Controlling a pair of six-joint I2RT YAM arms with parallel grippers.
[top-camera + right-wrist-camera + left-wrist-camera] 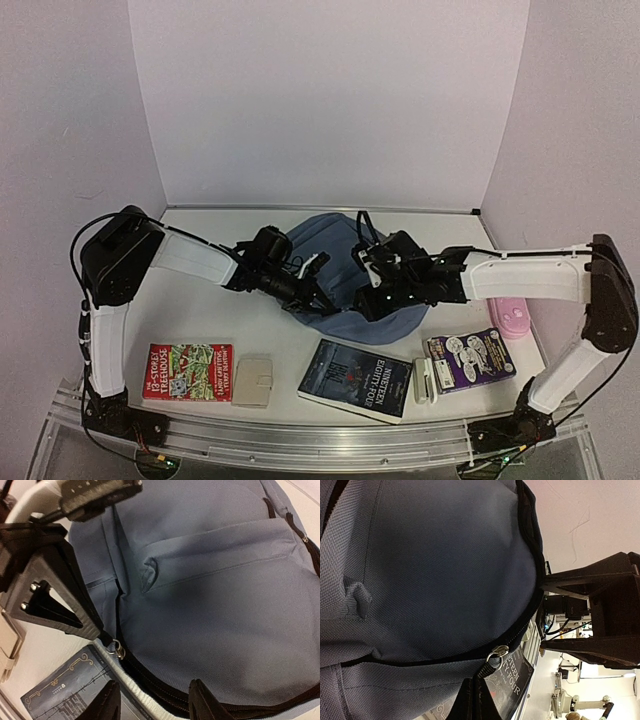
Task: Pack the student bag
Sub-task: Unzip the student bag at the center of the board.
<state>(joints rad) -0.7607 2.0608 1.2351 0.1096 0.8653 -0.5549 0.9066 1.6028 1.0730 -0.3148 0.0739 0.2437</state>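
The student bag (335, 262), slate-blue with black zippers, lies in the middle of the table and fills the left wrist view (440, 565) and the right wrist view (215, 590). At its near edge, my left gripper (312, 292) (476, 689) is shut on the black cord of the zipper pull (489, 669), just below the metal slider (498, 656). The same pull (107, 638) and slider (119, 649) show in the right wrist view. My right gripper (368, 298) (156, 702) is open, its fingers (204, 700) standing either side of the bag's zipped rim.
A dark Nineteen Eighty-Four book (356, 380) lies just in front of the bag, with a narrow gap between them. Along the near edge lie a red Treehouse book (187, 372), a beige wallet (252, 382), a white item (424, 381) and a purple comic (470, 360). A pink pencil case (512, 318) sits right.
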